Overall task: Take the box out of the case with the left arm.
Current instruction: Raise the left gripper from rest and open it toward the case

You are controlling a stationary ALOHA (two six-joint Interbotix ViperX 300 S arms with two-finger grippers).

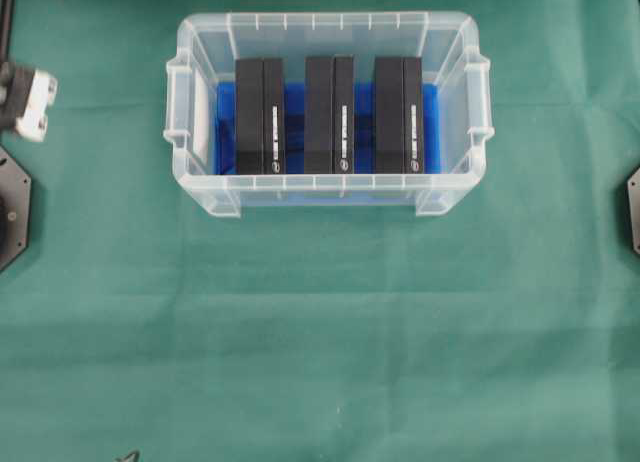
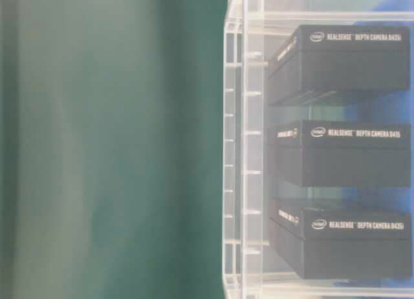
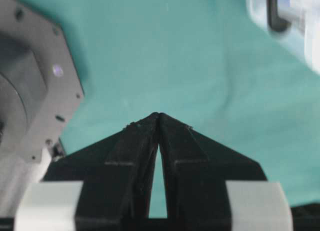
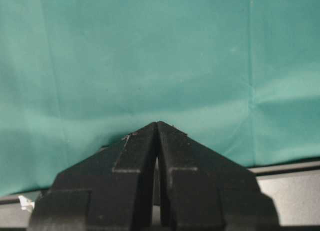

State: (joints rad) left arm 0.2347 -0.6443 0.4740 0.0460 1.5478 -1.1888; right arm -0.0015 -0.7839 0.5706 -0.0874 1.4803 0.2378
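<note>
- Both jaws are seen pressed together at their tips with nothing between them: the left gripper (image 3: 158,115) in the left wrist view, the right gripper (image 4: 157,124) in the right wrist view.
- Only green cloth is seen under each closed pair of jaws.
- In the overhead view the left arm (image 1: 28,100) is seen only at the frame's 9 o'clock edge, as a black segment with a white block, well apart from the case (image 1: 328,27).
- The case is placed on the green-covered table (image 1: 320,322) toward 12 o'clock from the frame's centre, with its long axis running from 9 to 3 o'clock.
- A blue lining (image 1: 296,107) is visible on the case floor.
- Three black boxes are stood inside the case in a row from 9 to 3 o'clock: the left box (image 1: 260,116), the middle box (image 1: 329,113) and the right box (image 1: 398,114).
- Each box is set with its long axis running from 12 to 6 o'clock, crosswise to the case's long axis, and blue gaps are left between neighbours.
- A line of white print is carried along each box's length, with a small round logo at the 6 o'clock end.
- In the table-level view the case wall is seen at 3 o'clock and the boxes appear stacked in the frame, their white print being readable as RealSense depth camera lettering.
- In the left wrist view a blurred corner of the case is caught at 1 o'clock.
</note>
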